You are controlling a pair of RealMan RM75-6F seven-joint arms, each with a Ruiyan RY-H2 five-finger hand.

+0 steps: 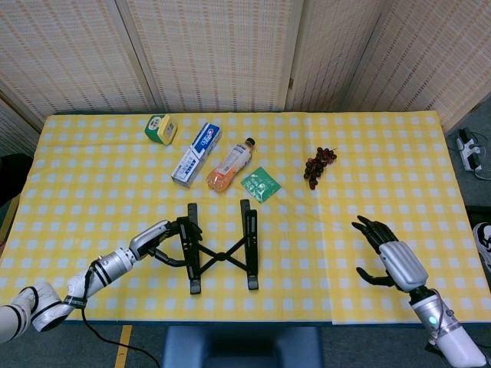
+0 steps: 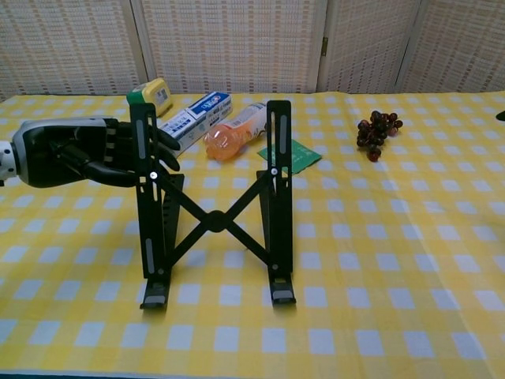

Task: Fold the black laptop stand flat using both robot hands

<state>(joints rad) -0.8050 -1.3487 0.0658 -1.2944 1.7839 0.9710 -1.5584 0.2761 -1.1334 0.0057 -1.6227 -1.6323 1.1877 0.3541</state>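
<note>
Left hand [image 1: 157,239] touches the stand [image 1: 219,247], grip unclear; right hand [image 1: 391,261] spread, apart — should brace the other rail first.

Woven beige screens [image 1: 215,54] stand behind the worktop [image 1: 383,138], which wears a yellow checked cloth. Grey floor [image 1: 472,123] at right, even light.

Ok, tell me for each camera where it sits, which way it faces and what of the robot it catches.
Head view: high above the near table edge, looking steeply down on the whole yellow checked table; shows both forearms, the left hand at the black laptop stand, the right hand open and apart.
Chest view: lower, but well above the table top, facing across to the screens; shows the left hand at the stand's left rail and a right fingertip at the right edge.
Shared: stand, left hand, orange bottle, grapes, toothpaste box.
</note>
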